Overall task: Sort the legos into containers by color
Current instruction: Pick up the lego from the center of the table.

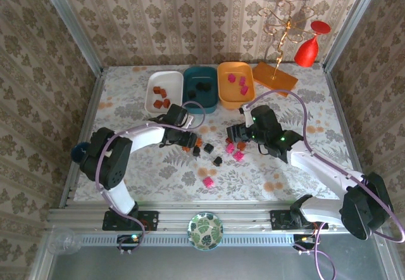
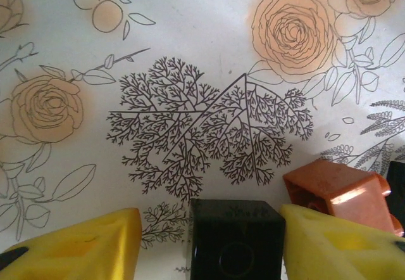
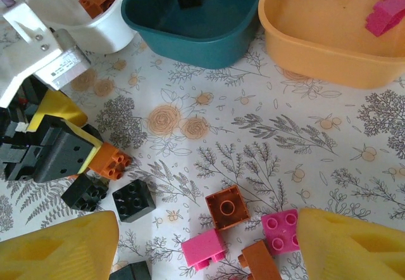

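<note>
Loose legos lie mid-table: a pink one, black ones and a pink-and-brown cluster. The white tub holds brown bricks, the teal tub black ones, and the orange tub pink ones. My left gripper is low and open around a black brick; its right finger touches the brick, while a gap remains at the left finger. An orange brick lies just beyond. My right gripper hovers open above a brown brick and pink bricks.
The left gripper's body sits close to my right gripper's left side. A flat orange board with a gold wire stand and a red glass stand at the back right. A small patterned dish rests on the front rail.
</note>
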You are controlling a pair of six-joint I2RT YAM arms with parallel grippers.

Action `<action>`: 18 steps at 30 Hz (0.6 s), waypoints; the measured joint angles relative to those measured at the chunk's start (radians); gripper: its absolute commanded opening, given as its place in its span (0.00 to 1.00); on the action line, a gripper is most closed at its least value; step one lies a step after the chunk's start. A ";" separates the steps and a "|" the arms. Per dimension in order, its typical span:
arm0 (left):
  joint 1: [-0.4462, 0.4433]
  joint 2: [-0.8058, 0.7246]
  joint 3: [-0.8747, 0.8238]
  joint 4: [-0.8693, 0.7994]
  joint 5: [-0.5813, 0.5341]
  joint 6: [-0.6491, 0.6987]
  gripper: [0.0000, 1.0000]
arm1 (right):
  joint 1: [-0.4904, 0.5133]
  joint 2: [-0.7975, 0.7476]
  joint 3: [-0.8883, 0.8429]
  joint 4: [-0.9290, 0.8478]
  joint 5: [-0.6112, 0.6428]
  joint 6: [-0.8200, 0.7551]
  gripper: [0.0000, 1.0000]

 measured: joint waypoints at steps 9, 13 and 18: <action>0.000 0.035 0.030 -0.017 0.003 0.006 0.39 | -0.002 0.000 -0.006 0.007 -0.004 0.008 0.76; 0.000 0.034 0.030 -0.003 -0.002 0.001 0.34 | -0.003 0.000 -0.029 0.042 -0.042 0.018 0.77; 0.000 0.000 0.029 0.030 -0.013 -0.019 0.31 | -0.002 0.000 -0.061 0.105 -0.151 0.023 0.78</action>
